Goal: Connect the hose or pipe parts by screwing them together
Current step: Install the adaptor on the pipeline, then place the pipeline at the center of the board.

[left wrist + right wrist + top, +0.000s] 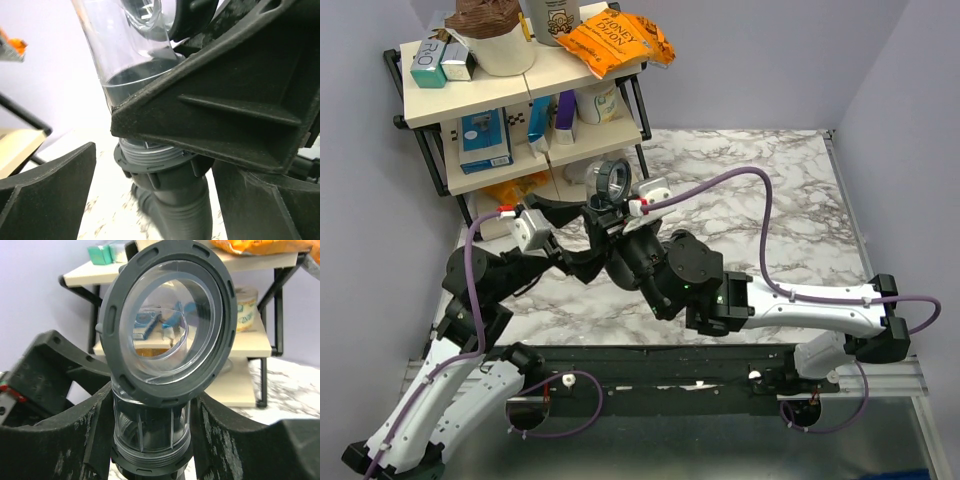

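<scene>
Right claw [152,435] grips clear fitting [167,320]; only left wrist shows ribbed hose [180,215].

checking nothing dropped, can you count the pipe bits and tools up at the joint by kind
clear fitting with grey ring mouth: 1
dark collar nut: 1
black ribbed hose: 1
tools: 2, left tool and right tool
total: 5

Items shown: 2 grippers, left gripper [155,200] and right gripper [150,432]; 1 clear pipe fitting [167,325]; 1 ribbed hose [177,217]; 1 shelf rack [470,98] at 11 o'clock; orange snack bags [617,40]; 1 bench [770,200].
</scene>
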Controlling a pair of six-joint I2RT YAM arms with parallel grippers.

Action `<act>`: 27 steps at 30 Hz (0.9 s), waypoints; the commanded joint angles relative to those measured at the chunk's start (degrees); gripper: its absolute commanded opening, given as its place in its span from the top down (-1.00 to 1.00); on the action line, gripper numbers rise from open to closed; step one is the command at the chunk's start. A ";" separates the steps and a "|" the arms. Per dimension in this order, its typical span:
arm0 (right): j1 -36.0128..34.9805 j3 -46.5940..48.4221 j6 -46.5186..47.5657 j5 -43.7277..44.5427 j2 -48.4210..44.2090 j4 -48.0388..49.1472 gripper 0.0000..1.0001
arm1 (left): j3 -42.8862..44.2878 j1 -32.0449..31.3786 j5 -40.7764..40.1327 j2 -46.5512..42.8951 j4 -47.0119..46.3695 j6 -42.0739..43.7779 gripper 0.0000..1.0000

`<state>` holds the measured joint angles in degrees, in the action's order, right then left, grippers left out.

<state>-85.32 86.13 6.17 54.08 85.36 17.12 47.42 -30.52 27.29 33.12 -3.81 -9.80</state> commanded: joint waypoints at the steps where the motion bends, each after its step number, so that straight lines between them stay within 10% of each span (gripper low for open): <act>1: 4.17 4.04 -4.75 4.20 1.48 -14.63 0.99 | 5.22 0.73 -6.71 -2.44 8.63 6.19 -0.97; 13: 19.57 -6.40 -12.94 -30.34 4.09 -29.34 0.99 | 19.90 0.64 -33.85 -0.17 25.24 8.83 -0.97; 24: 19.66 -5.01 -17.07 -41.60 22.38 -26.00 0.99 | 24.21 0.73 -38.00 5.81 36.77 5.32 -0.97; 27: 20.72 -3.86 -18.47 -44.32 25.37 -27.14 0.18 | 22.12 0.73 -38.80 5.73 37.04 6.46 -0.97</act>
<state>-65.49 80.07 -7.84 15.22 108.05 -10.28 70.72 -30.06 -7.44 39.13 28.91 -3.25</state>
